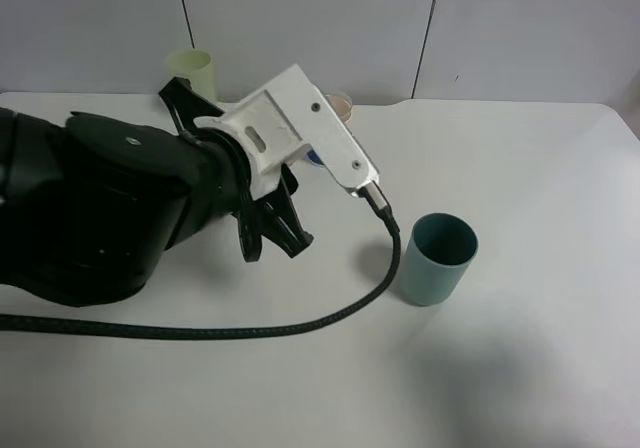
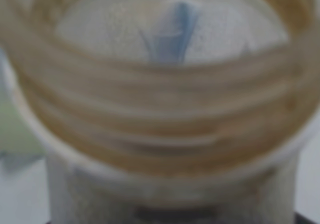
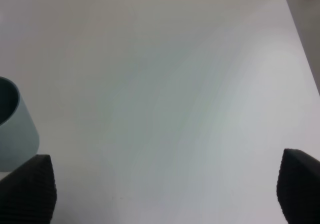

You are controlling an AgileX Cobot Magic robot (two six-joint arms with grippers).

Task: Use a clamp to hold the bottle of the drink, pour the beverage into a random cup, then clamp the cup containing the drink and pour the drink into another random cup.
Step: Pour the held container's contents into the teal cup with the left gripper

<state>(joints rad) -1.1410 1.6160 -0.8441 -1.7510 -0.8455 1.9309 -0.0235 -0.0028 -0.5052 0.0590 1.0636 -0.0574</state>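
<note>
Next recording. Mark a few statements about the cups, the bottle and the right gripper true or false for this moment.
1. The teal cup stands upright on the table. True.
2. The right gripper is closed on the teal cup. False: its jaws stand wide apart with nothing between them, and the cup is off to one side.
3. The bottle fills the left wrist view with its wide mouth. True.
4. The pale green tumbler lies tipped over at the table's front edge. False: it stands upright near the back edge.
</note>
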